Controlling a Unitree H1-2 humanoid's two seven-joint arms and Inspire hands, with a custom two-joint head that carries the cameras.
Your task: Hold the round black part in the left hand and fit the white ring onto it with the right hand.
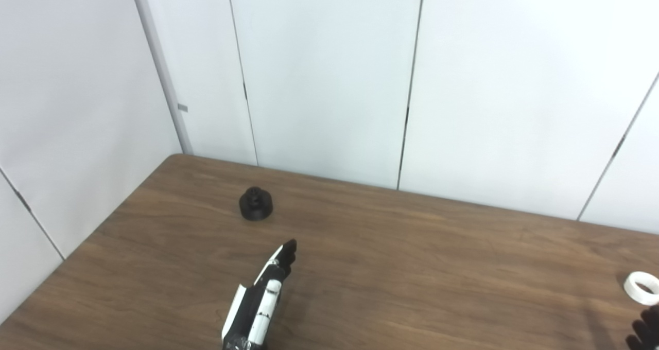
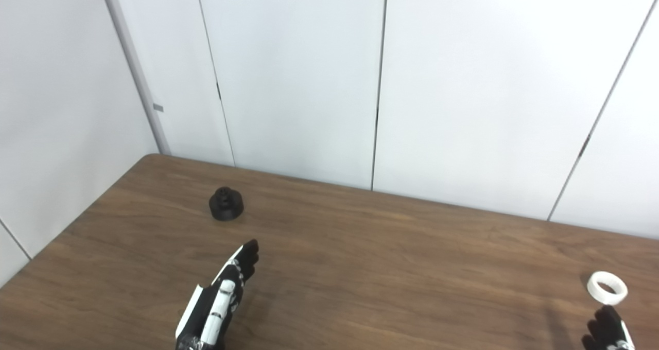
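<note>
Black part [image 1: 256,204] sits alone on the bench [image 1: 412,267], toward the far left corner, upright with a small knob on top and nothing touching it. Your left hand [image 1: 263,293] is short of it, edge-on to the cameras with its fingers stretched forward toward the part and bench showing between the two. It grasps nothing; the fingers lie together, so whether they are spread enough to call it released is hard to tell from this angle.

White ring [image 2: 607,287] lies flat far off at the right edge of the bench, well apart from the black part. Your right hand [image 2: 607,332] shows only as dark fingertips just on the near side of the ring, at the bottom corner of both views. It does not hold the ring, and it is spread open.

You are at the reaching stage, I judge: neither piece is picked up, so no fitting can begin. Next, carry the left hand forward over the part, open it around the round body and close firmly, leaving the top free for the ring. Bring the right hand onto the ring, pinching its rim without covering the hole.
</note>
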